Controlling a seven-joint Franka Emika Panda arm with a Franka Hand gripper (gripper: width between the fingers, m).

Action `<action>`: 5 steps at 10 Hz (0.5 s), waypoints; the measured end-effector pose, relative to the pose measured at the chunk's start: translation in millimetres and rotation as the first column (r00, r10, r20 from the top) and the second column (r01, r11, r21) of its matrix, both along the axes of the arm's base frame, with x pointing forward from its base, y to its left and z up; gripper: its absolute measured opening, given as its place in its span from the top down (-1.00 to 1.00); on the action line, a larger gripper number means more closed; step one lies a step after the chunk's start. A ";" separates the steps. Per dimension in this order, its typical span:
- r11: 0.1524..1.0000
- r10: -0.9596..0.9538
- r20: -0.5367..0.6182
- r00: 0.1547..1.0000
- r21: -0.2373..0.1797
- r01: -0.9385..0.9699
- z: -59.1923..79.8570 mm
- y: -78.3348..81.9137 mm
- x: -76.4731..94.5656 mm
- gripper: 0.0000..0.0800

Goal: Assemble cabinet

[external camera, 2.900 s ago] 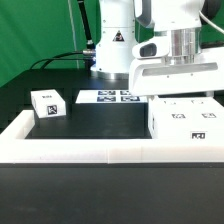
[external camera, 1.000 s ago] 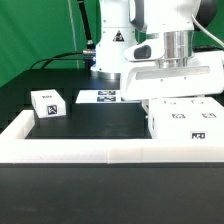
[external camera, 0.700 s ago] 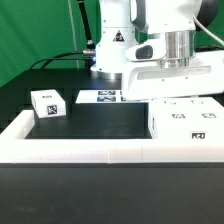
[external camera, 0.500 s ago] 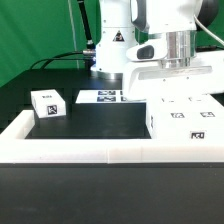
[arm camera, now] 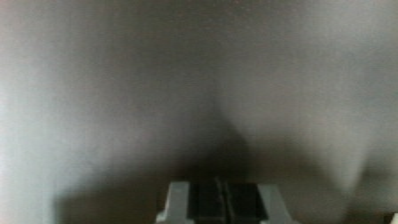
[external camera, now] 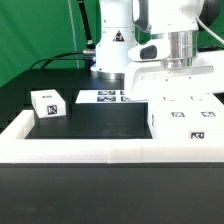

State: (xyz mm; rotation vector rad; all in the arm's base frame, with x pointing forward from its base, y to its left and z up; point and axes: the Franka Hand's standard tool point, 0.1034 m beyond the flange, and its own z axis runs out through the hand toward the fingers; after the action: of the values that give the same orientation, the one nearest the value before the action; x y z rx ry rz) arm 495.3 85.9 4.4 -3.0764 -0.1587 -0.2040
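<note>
The large white cabinet body (external camera: 186,118) with black-and-white tags stands at the exterior view's right, against the front rail. A small white tagged block (external camera: 47,103) lies at the left. My gripper (external camera: 172,92) hangs right behind and above the body's top edge, and its fingertips are hidden by the body. In the wrist view my gripper (arm camera: 222,205) has its jaws together with nothing between them. It is very close to a blurred white surface (arm camera: 196,90) that fills the picture.
The marker board (external camera: 108,97) lies flat at the back middle, by the arm's base. A long low white border rail (external camera: 100,150) runs along the front and up the left side. Black tabletop lies between the block and the cabinet body.
The gripper hand moved toward the exterior view's left, then shifted slightly back right in the last half second. The cabinet body and the small block have hardly moved.
</note>
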 end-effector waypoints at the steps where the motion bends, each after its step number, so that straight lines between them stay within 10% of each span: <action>1: 1.000 0.002 -0.001 1.000 0.000 -0.002 0.3 -0.1 0.1 0.99; 5: 0.999 0.046 -0.065 0.997 -0.020 -0.047 44.5 -5.5 7.9 0.99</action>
State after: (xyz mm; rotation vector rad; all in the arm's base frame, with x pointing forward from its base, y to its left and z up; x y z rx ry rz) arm 503.2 80.4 48.9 -3.0925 -0.2308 -0.1012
